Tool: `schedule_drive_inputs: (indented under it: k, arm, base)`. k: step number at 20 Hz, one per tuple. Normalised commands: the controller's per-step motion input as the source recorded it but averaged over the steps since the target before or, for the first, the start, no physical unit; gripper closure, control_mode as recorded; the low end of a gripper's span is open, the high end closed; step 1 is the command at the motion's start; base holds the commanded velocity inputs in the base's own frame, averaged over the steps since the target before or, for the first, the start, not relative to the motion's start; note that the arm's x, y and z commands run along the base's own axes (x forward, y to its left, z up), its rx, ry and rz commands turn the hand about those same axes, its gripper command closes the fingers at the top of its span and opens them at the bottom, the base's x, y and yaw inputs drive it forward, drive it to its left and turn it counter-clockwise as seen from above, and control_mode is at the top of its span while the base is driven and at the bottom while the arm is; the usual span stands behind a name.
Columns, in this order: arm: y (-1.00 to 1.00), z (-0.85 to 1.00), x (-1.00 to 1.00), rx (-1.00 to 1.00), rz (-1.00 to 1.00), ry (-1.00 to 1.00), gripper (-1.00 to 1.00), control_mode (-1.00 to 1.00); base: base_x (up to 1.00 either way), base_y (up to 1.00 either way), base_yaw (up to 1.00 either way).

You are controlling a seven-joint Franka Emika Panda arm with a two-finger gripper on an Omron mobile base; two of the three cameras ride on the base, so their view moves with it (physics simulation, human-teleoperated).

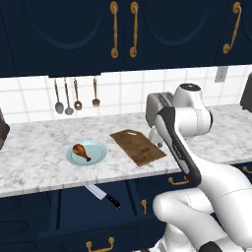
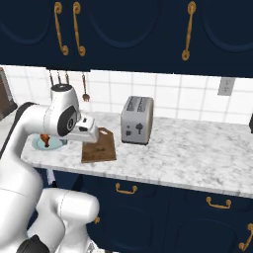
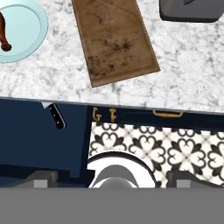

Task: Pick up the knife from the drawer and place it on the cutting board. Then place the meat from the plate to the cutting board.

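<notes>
The knife (image 1: 102,195) lies in the open navy drawer (image 1: 69,216) just under the counter edge. In the hand view its black handle (image 3: 57,117) shows in the drawer (image 3: 39,140), and the blade is mostly hidden by the counter. The dark brown cutting board (image 1: 138,146) (image 3: 114,41) (image 2: 100,147) lies bare on the marble. Left of it, the pale plate (image 1: 98,155) (image 3: 26,26) holds the meat (image 1: 81,151) (image 3: 4,33). My gripper (image 3: 113,179) hangs open and empty above the counter's front edge, near the board's near end, its fingertips (image 3: 41,178) wide apart.
A silver toaster (image 2: 137,120) (image 1: 158,106) stands behind the board. Utensils (image 1: 76,96) hang on the tiled wall. A brown knife block (image 1: 2,130) sits at the far left. Patterned floor tiles (image 3: 157,144) show below the counter, beside the drawer.
</notes>
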Motion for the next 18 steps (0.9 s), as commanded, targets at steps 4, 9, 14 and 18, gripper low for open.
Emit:
schedule_drive_inputs:
  k: [4,9,14,18]
  arm:
    - [0.02,-0.08,0.00,0.00,0.00,-0.01,-1.00,1.00]
    - [0.00,0.00,0.00,0.00,0.00,0.00,-1.00,1.00]
    - [0.00,0.00,0.00,0.00,0.00,0.00,-1.00,1.00]
    - [0.00,0.00,0.00,0.00,0.00,0.00,-1.00,1.00]
  base:
    - [0.00,0.03,0.00]
    - [-0.33,0.01,0.00]
    - [0.03,-0.18,0.17]
    - [0.09,-0.54,0.43]
